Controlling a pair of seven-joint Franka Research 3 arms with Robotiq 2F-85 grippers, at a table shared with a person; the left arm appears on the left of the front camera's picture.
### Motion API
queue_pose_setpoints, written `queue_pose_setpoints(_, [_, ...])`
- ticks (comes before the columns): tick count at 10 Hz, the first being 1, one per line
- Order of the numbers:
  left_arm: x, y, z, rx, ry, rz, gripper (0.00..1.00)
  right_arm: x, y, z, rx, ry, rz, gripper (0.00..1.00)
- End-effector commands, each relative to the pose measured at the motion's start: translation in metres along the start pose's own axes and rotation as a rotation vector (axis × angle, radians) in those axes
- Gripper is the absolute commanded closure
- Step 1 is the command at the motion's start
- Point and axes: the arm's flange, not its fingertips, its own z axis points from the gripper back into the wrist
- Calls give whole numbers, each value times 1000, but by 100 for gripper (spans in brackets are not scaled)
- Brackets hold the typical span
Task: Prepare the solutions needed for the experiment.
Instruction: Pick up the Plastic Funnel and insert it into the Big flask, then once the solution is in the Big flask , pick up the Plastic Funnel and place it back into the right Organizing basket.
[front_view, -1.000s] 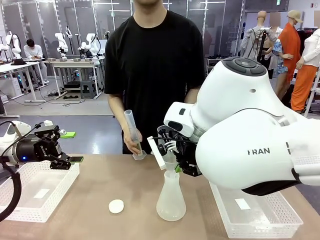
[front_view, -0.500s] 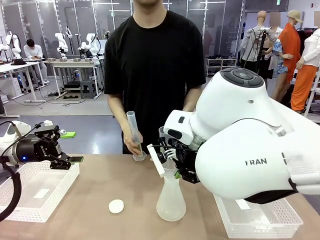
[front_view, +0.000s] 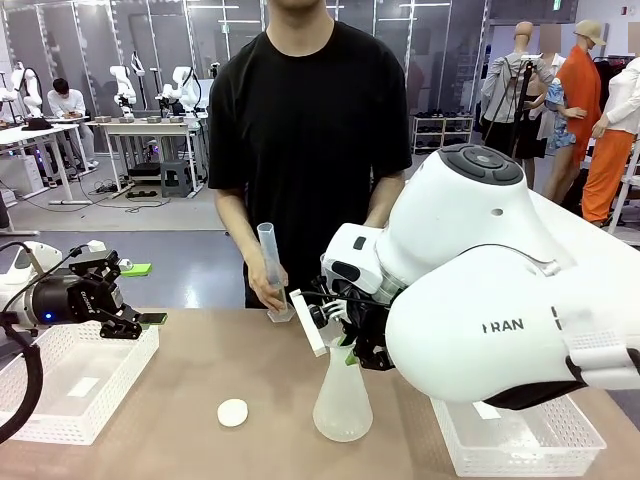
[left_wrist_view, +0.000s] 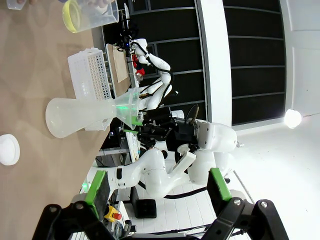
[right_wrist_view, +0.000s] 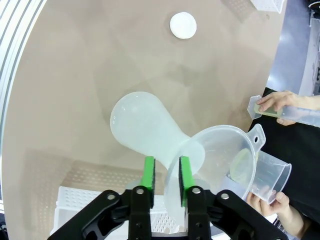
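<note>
Workbenches and other rigs crowd the room behind; in the foreground a brown desk (front_view: 200, 360) runs across the front view, with a person in a black shirt standing at its far edge. A frosted conical flask (front_view: 342, 400) stands at lower centre, a small white lid (front_view: 232, 412) to its left, and a white basket (front_view: 105, 392) sits at the lower left.

In the right wrist view the right gripper (right_wrist_view: 166, 172) is opening its jaws to release the wall of a clear funnel (right_wrist_view: 220, 150), which appears seated in the flask's neck. The left gripper (left_wrist_view: 156, 175) hovers over the basket at the frame's left, jaws spread wide with nothing between them.

The solution (left_wrist_view: 72, 15), pale yellow-green, lies in the bottom of a clear beaker (right_wrist_view: 270, 175) that one of the person's hands (right_wrist_view: 267, 202) holds just beside the funnel's rim. The other hand (front_view: 268, 290) holds a graduated cylinder (front_view: 267, 250) tilted, its base touching the desk.

The step in hand looks like transfer: the funnel is set in the flask so the liquid can go in, and the right gripper is releasing it. Next, I judge, the person tips the beaker over the funnel; that calls for the right arm to let go of the funnel and move clear, gently enough not to tilt the flask.
</note>
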Motion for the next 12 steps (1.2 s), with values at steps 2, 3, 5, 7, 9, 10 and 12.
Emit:
queue_pose_setpoints(2, [1, -2, -1, -11, -8, -4, 0, -2, 6, 3, 9, -9, -35, 46])
queue_pose_setpoints(3, [1, -2, -1, -11, -8, -4, 0, -4, 6, 4, 41, 8, -35, 40])
queue_pose_setpoints(5, [1, -2, -1, -11, -8, -4, 0, -1, 0, 0, 2, 0, -4, 31])
queue_pose_setpoints(7, [1, -2, -1, -11, -8, -4, 0, -1, 0, 0, 2, 0, -4, 31])
queue_pose_setpoints(9, [1, -2, -1, -11, -8, -4, 0, -1, 0, 0, 2, 0, -4, 31])
queue_pose_setpoints(10, [1, -2, -1, -11, -8, -4, 0, -1, 0, 0, 2, 0, -4, 31])
queue_pose_setpoints(12, [1, -2, -1, -11, -8, -4, 0, -1, 0, 0, 2, 0, -4, 31])
